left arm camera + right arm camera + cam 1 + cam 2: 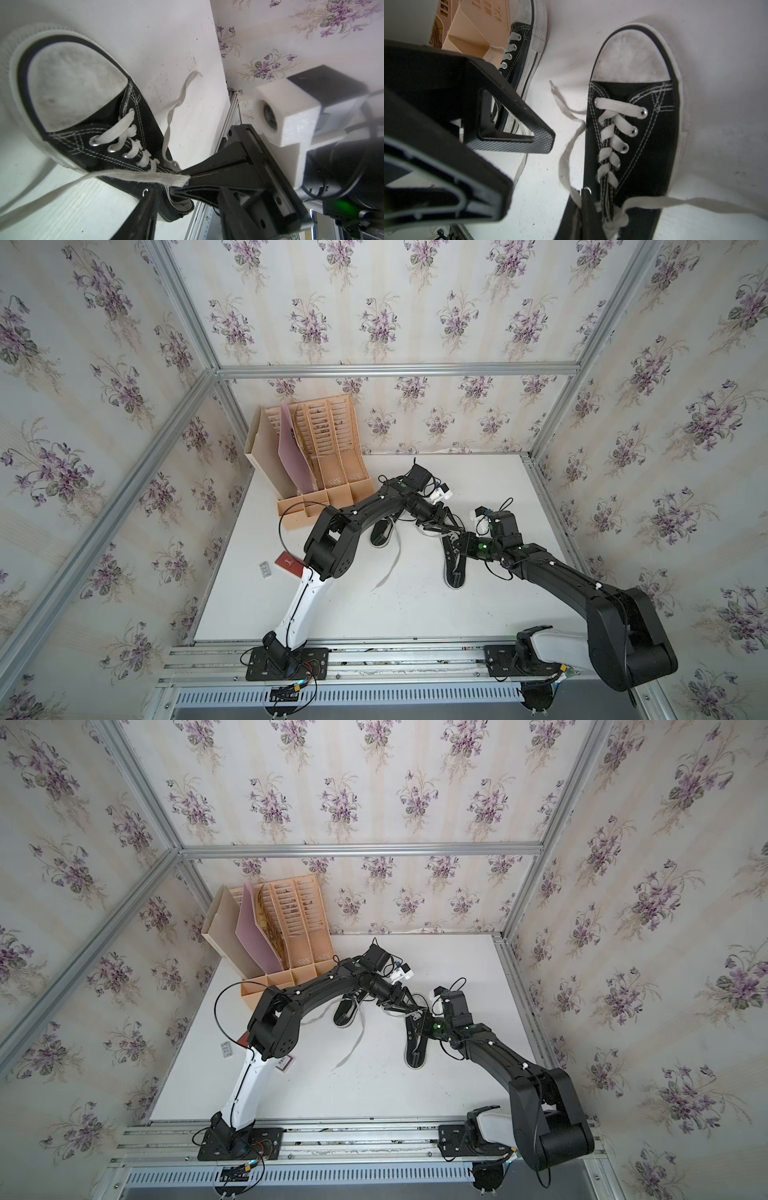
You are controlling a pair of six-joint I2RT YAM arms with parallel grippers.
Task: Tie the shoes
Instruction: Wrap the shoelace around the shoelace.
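On the white table [415,614] lie two black shoes. The left gripper [451,529] and the right gripper [460,545] meet over one shoe [455,572]. Beside the other shoe [381,534] runs a long lace [392,560].

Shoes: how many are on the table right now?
2. The nearer shoe lies by the right arm; the farther shoe sits partly hidden under the left arm.

The near half of my table [415,614] lies open. Far left the file rack [332,448] blocks me. Mid-table, the left shoe [380,534], right shoe [455,572], a trailing lace [392,562] and the held lace [135,176] in my right gripper [181,184] bar passage
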